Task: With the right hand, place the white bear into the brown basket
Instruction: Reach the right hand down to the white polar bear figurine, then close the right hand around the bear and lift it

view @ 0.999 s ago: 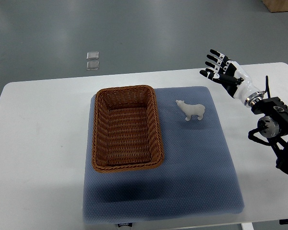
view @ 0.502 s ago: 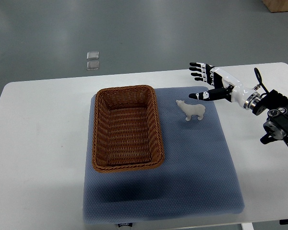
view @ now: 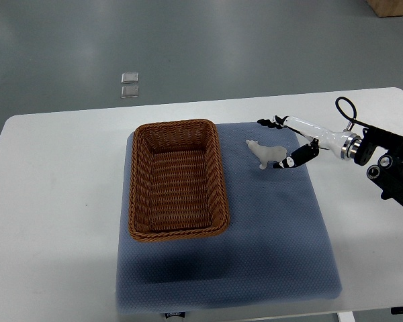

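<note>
A small white bear [view: 267, 154] stands upright on the blue mat [view: 269, 228], just right of the brown wicker basket [view: 177, 180], which holds nothing. My right hand [view: 281, 142] comes in from the right edge and sits low around the bear's rear. Its fingers [view: 274, 122] reach over behind the bear while the thumb [view: 290, 162] lies at the near side. The fingers stay spread and do not close on the bear. The left arm does not show.
The mat lies on a white table [view: 54, 201] whose far edge runs behind the basket. Two small clear squares [view: 129, 84] lie on the grey floor beyond. The right arm's black joints [view: 389, 168] hang over the table's right side.
The right hand has dropped and swung left from above the table's far right corner to the bear, turning so fingers and thumb straddle it. Bear and basket have not moved.
</note>
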